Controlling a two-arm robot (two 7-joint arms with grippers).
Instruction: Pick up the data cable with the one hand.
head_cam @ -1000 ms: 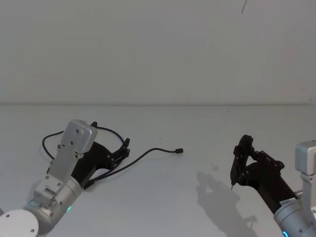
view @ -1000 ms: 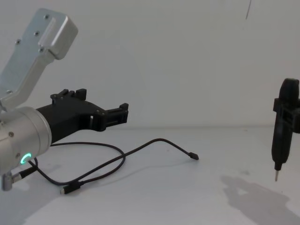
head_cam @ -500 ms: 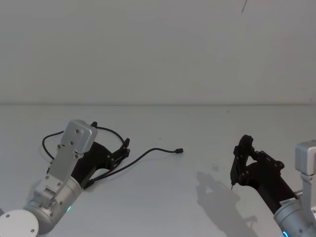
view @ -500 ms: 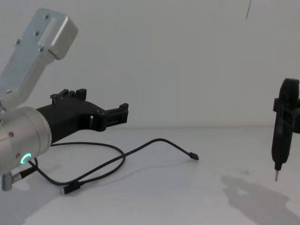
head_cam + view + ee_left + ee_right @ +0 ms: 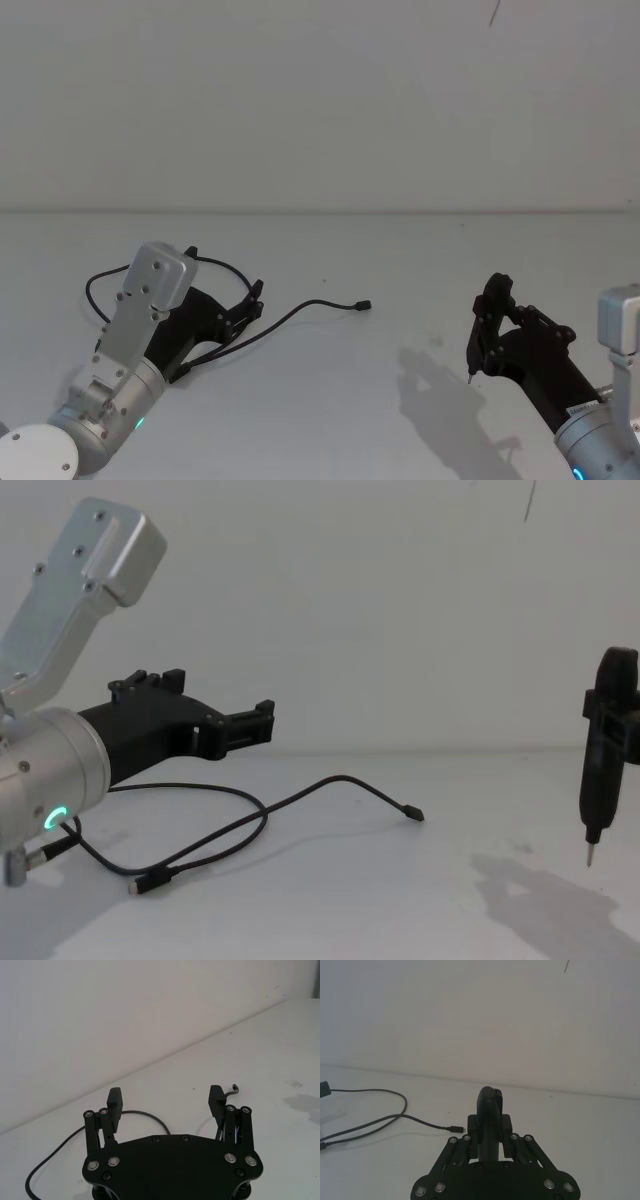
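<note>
- Data cable lies looped on the table, not yet gripped.
- My left gripper hangs just above its loop, jaws wide apart; next, I judge, lower and close on one strand.
- My right gripper sits well apart, jaws together.

The cable is plain black against a plain white table. The left gripper is matt black, dotted with silver screw heads. Its arm is silver, with a green-blue light. The right gripper is black too, as is the tool in it, which has a pale tip. The wall is off-white and unpatterned.
</note>
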